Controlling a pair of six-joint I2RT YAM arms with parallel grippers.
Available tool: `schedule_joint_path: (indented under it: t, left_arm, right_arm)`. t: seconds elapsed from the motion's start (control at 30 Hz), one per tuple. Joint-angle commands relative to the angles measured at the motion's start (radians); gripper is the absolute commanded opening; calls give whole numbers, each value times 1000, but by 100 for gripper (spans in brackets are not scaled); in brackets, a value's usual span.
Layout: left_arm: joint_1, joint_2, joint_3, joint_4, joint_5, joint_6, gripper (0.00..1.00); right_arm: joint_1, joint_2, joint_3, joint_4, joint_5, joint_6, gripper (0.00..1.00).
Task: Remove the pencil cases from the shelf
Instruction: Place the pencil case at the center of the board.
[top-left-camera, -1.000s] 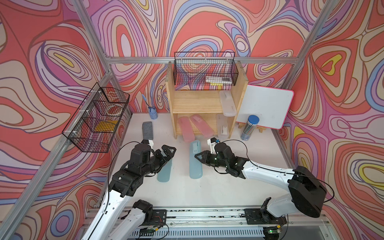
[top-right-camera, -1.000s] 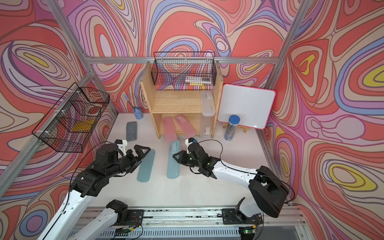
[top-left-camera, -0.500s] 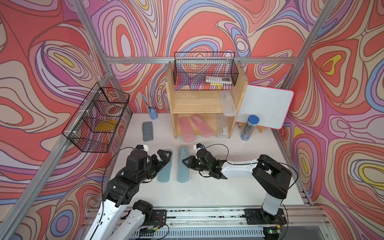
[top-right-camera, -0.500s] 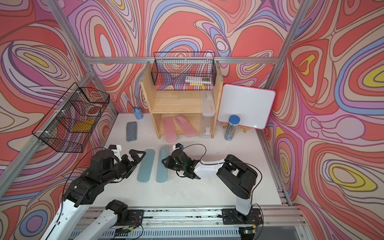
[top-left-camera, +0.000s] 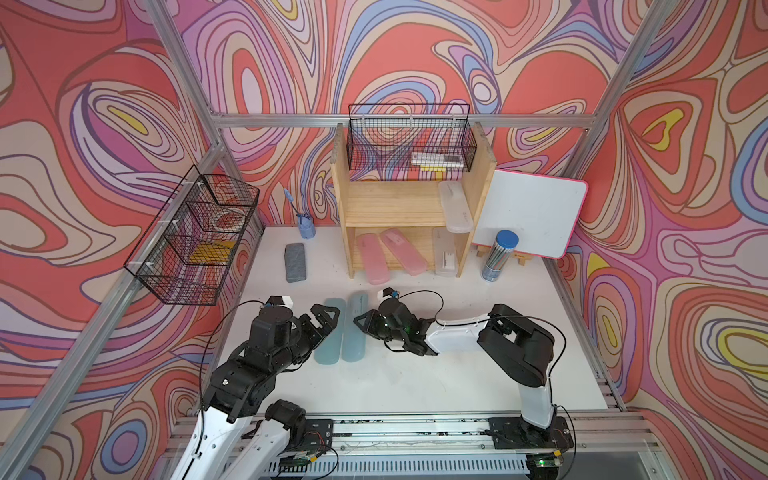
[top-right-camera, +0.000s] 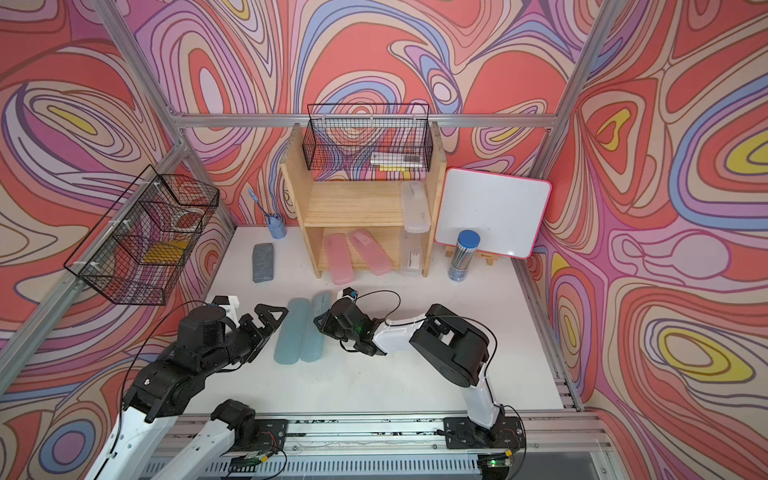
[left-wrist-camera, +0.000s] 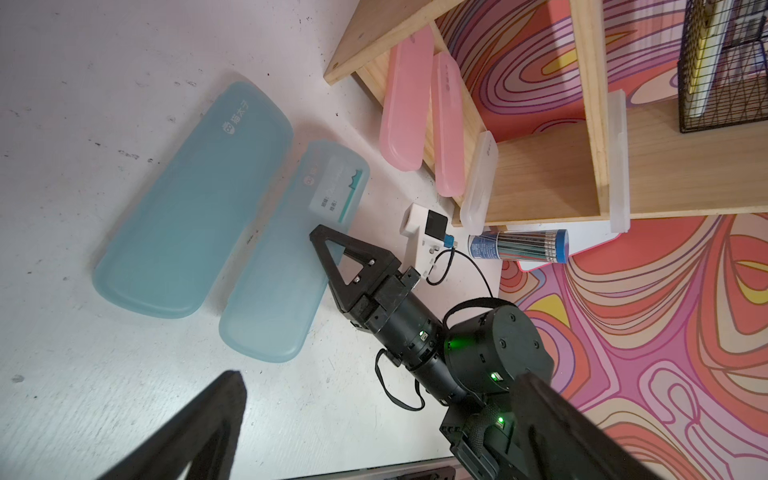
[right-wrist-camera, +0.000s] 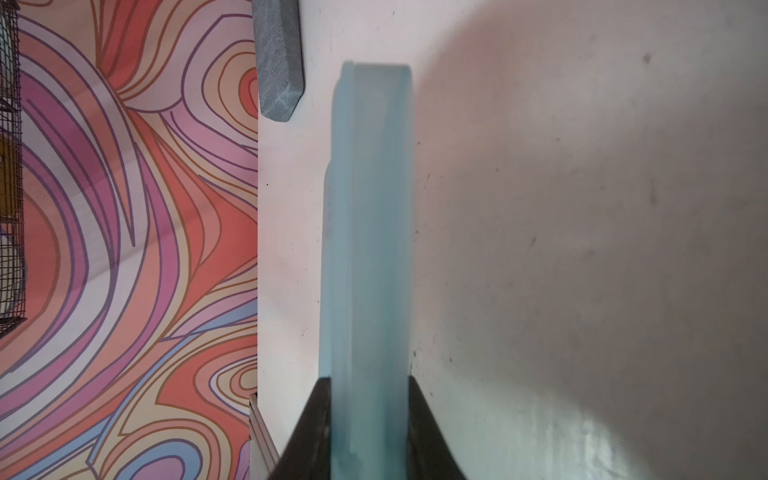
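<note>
**1. The shelf** (top-left-camera: 390, 205): light wood, two tiers, at the back of the white table (top-left-camera: 436, 374). A black wire basket (top-left-camera: 409, 139) sits at its top.

**2. Pencil cases, six.**
- The plain teal case (top-left-camera: 328, 351) and the labelled teal case (top-left-camera: 353, 351) are off the shelf. They are in front of it, side by side, the plain one on the table to the left, the labelled one held just above the table.
- The left pink case (top-left-camera: 371, 257) and the right pink case (top-left-camera: 404, 251) are on the shelf's lower tier. Both lie flat and slanted, with their near ends jutting past its front edge.
- The upper clear case (top-left-camera: 456, 205) is at the right end of the shelf's upper tier and overhangs the front.
- The lower clear case (top-left-camera: 444, 255) is at the right end of the shelf's lower tier, against the side panel.

**3. Right arm** (top-left-camera: 515, 349): rises from the front rail and folds sharply at the elbow. The forearm runs low and nearly level, leftward across the front of the shelf, with the wrist rolled. The right gripper (top-left-camera: 358, 322) is at the labelled teal case. In the right wrist view its fingers (right-wrist-camera: 313, 424) pinch that case across its thickness, at the long edge nearer the arm.

**4. Left arm** (top-left-camera: 249, 374): leans up from the front rail toward the shelf. The left gripper (top-left-camera: 332, 320) is high above the table. Its fingers (left-wrist-camera: 224, 399) are spread wide and hold nothing. They do not touch the plain teal case.

**5. Sundries.**
- A grey eraser block (top-left-camera: 295, 262) lies on the table left of the shelf.
- A pencil cylinder (top-left-camera: 498, 255) with a blue lid stands right of the shelf.
- A whiteboard (top-left-camera: 532, 212) is propped behind the pencil cylinder, beside the shelf's right panel.
</note>
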Motion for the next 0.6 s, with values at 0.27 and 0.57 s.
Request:
schedule_joint_path:
  t: [0.27, 0.57]
  left_arm:
    - [3, -17, -19, -19, -19, -7, 99]
    - [3, -17, -24, -14, -20, -8, 99]
  right_arm:
    - [7, 58, 32, 1, 7, 39, 24]
    - [7, 65, 38, -27, -1, 44, 39]
